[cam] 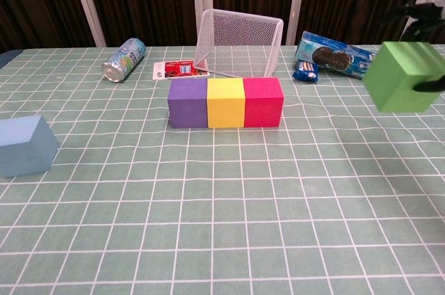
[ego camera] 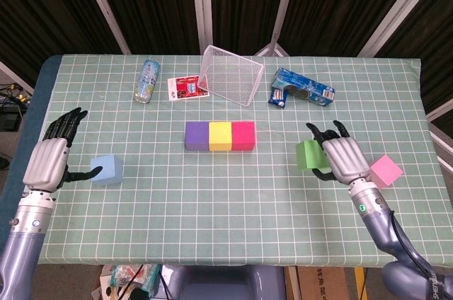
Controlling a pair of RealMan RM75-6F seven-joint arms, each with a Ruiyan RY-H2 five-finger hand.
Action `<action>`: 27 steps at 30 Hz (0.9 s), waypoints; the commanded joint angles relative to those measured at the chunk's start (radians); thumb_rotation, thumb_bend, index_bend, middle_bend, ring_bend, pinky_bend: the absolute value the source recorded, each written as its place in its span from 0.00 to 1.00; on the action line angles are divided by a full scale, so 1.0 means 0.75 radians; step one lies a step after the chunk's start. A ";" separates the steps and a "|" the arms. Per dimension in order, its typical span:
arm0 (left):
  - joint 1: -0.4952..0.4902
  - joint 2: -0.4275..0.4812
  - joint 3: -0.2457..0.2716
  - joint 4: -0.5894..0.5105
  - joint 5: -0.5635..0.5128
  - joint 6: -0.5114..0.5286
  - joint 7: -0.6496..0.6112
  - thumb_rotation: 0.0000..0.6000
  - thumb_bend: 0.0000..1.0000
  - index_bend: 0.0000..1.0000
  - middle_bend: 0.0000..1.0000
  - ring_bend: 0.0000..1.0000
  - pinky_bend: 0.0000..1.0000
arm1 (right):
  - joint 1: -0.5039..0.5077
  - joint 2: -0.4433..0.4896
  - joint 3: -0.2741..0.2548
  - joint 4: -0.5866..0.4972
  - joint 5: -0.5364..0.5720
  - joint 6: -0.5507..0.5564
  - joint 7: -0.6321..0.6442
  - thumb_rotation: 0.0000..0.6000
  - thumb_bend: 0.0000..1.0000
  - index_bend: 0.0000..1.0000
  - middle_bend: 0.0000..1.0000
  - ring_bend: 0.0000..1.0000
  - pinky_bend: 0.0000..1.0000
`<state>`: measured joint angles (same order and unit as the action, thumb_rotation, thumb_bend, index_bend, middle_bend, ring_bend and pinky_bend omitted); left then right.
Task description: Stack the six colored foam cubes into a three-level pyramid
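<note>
Right hand (ego camera: pixel 341 158) grips the green cube (ego camera: pixel 308 155), fingers wrapped over it, holding it clear of the table to the right of the base row; in the chest view that cube (cam: pixel 404 76) hangs well above the cloth. Left hand (ego camera: pixel 49 158) hovers at the table's left edge with fingers spread and nothing in it, its thumb high above the blue cube (ego camera: pixel 107 170). Purple cube (ego camera: pixel 197 136), yellow cube (ego camera: pixel 220 136) and magenta cube (ego camera: pixel 243 136) sit touching in a line mid-table. A pink cube (ego camera: pixel 386 170) lies near the right edge, partly behind the right hand. Green checked cloth (ego camera: pixel 212 222) covers the table. Toward the back lie a tipped wire basket (ego camera: pixel 231 75), a can (ego camera: pixel 146 81) on its side, a red card (ego camera: pixel 187 88) and a blue cookie packet (ego camera: pixel 302 88). Dark curtains (ego camera: pixel 141 3) with pale metal struts hang behind.
</note>
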<state>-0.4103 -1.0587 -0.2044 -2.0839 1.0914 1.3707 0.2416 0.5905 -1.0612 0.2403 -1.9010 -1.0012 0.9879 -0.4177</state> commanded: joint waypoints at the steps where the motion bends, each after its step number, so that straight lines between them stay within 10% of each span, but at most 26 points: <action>1: 0.002 0.005 -0.004 -0.004 0.003 0.002 0.003 1.00 0.04 0.00 0.00 0.00 0.06 | 0.145 0.015 0.069 -0.070 0.163 -0.053 -0.151 1.00 0.32 0.02 0.39 0.24 0.00; 16: 0.012 0.039 -0.019 -0.009 -0.009 -0.028 -0.042 1.00 0.04 0.00 0.00 0.00 0.06 | 0.758 -0.287 0.108 0.105 0.997 -0.011 -0.634 1.00 0.32 0.02 0.39 0.24 0.00; 27: 0.014 0.064 -0.036 -0.003 -0.031 -0.066 -0.104 1.00 0.04 0.00 0.00 0.00 0.05 | 1.009 -0.497 0.178 0.348 1.308 0.072 -0.710 1.00 0.32 0.02 0.39 0.24 0.00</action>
<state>-0.4004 -1.0129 -0.2303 -2.0855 1.0677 1.3224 0.1661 1.3114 -1.3948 0.3498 -1.6838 -0.0705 1.0201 -0.9374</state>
